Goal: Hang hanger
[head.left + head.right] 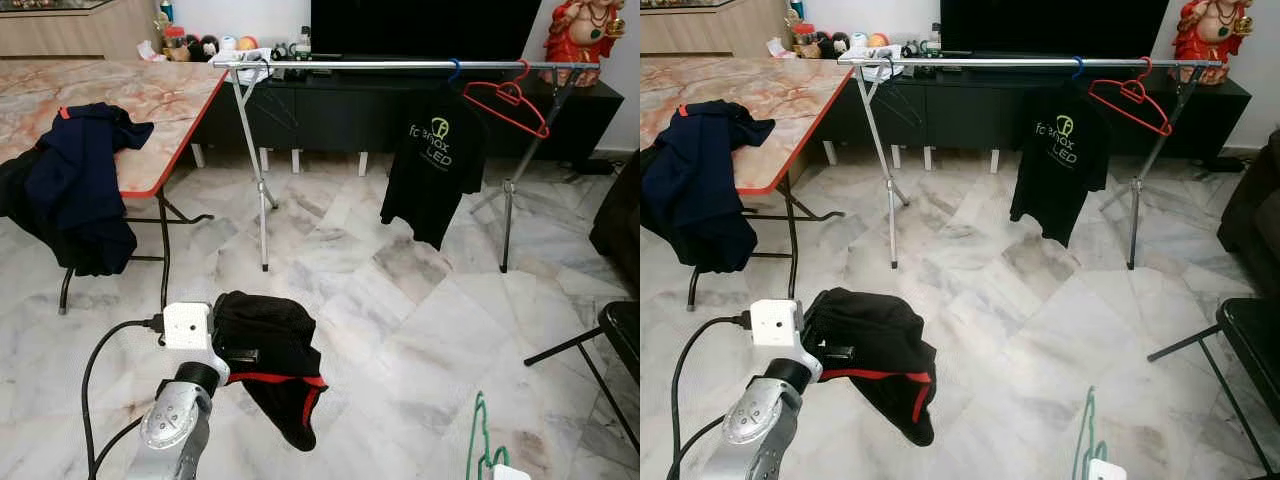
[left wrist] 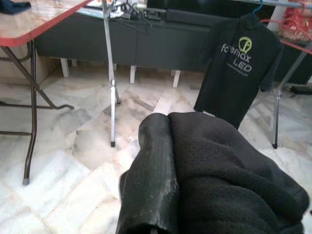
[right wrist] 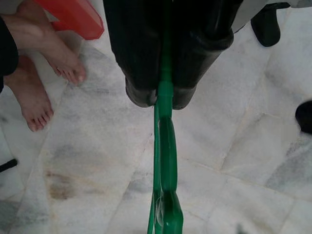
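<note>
Right end effector (image 3: 163,92) clamps green hanger (image 3: 165,146): light, stiff, slippery; grip near hook. Left end effector (image 2: 161,195) grips black garment (image 1: 265,350).

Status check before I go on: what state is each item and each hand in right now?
Left hand: shut on black and red garment, held above the floor.
Right hand: shut on green plastic hanger.
Silver clothes rail: standing, partly filled.
Black printed T-shirt: hanging on the rail.
Red plastic hanger: on the rail, bare, tilted.
Navy jacket: draped over the table edge.
</note>
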`<state>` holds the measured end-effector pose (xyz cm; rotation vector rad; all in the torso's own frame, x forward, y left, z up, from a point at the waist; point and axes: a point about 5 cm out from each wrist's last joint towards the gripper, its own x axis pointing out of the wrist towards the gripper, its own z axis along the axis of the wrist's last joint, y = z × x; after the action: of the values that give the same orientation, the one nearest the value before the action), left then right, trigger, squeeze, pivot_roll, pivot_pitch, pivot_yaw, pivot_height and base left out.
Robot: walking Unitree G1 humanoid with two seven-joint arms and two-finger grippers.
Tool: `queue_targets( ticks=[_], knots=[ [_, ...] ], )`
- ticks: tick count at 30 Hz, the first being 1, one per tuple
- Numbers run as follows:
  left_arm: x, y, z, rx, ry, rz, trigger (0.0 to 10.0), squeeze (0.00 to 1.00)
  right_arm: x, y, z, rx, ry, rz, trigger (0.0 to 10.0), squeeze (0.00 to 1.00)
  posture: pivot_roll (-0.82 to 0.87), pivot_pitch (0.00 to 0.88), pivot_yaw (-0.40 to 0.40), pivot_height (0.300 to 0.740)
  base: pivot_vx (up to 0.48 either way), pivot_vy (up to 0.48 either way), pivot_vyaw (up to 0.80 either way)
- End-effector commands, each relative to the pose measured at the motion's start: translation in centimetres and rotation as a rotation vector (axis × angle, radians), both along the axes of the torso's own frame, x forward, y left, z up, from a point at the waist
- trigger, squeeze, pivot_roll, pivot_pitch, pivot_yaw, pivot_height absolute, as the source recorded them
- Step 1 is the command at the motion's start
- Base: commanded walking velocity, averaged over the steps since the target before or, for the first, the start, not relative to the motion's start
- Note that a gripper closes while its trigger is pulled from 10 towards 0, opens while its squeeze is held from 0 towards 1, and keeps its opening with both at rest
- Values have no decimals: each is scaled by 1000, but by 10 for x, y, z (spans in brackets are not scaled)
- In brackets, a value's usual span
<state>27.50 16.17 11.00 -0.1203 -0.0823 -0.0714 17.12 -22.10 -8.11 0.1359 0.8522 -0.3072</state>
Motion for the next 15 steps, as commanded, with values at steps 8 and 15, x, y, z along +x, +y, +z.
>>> queue_targets(
  ticks=[8,15],
  knots=[
    [2,1,6,5,5,7,10000,0,5,0,2,-49,-8,54,10000,0,-32,121,27,740,0,0,257],
    [2,2,5,10,22,19,10000,0,2,4,0,-35,6,63,10000,0,-24,127,26,740,0,0,800]
  ],
)
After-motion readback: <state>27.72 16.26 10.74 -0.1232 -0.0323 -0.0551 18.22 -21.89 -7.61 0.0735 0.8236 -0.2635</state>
